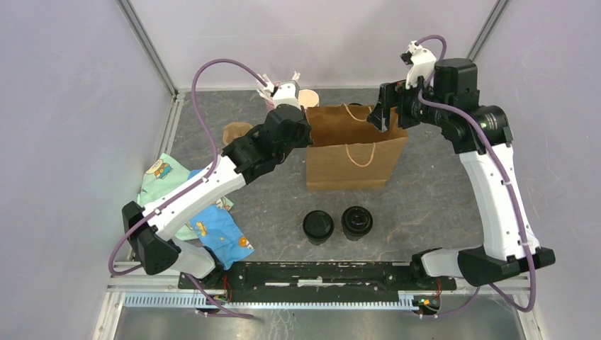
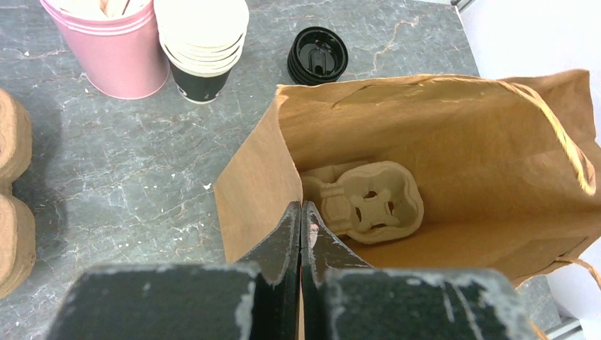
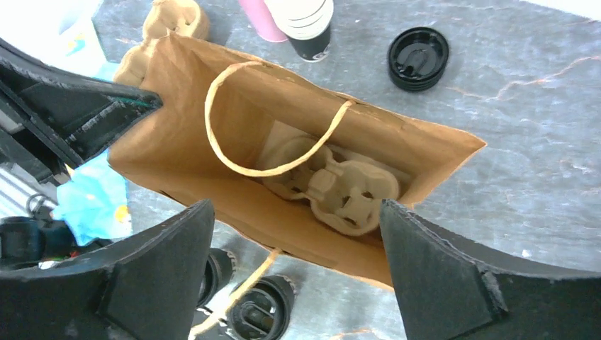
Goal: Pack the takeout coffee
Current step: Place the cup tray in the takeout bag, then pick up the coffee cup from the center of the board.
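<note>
1. We see the brown bag (image 1: pixel 354 152) standing upright with its mouth open, towards the far side of the desk (image 1: pixel 439 191).
2. The left gripper (image 2: pixel 301 209) has its fingers pressed together on the rim of the bag's left wall, at a corner of the mouth.
3. The right gripper (image 3: pixel 295 212) hangs above the mouth of the bag with its fingers spread wide apart and nothing between them.
4. Inside the bag, a pulp cup carrier (image 2: pixel 368 202) lies on the bottom. No cup sits in the pockets we can see.
5. One takeout coffee (image 1: pixel 318 227) stands lidded on the desk in front of the bag, on the side nearer the arm bases. A second takeout coffee (image 1: pixel 356 222) stands just beside it on its right. Both are outside the bag and apart from both grippers.
6. Beyond the bag we find a pink cup (image 2: pixel 113 49) with wooden sticks in it, a stack of lidless cups (image 2: pixel 202 42) just beside it, and a stack of black lids (image 2: pixel 317 55) near the bag's far wall.
7. Left of the bag lie more pulp carriers (image 1: pixel 237 132), and nearer the left arm's base some printed cloths (image 1: pixel 163 177).
</note>
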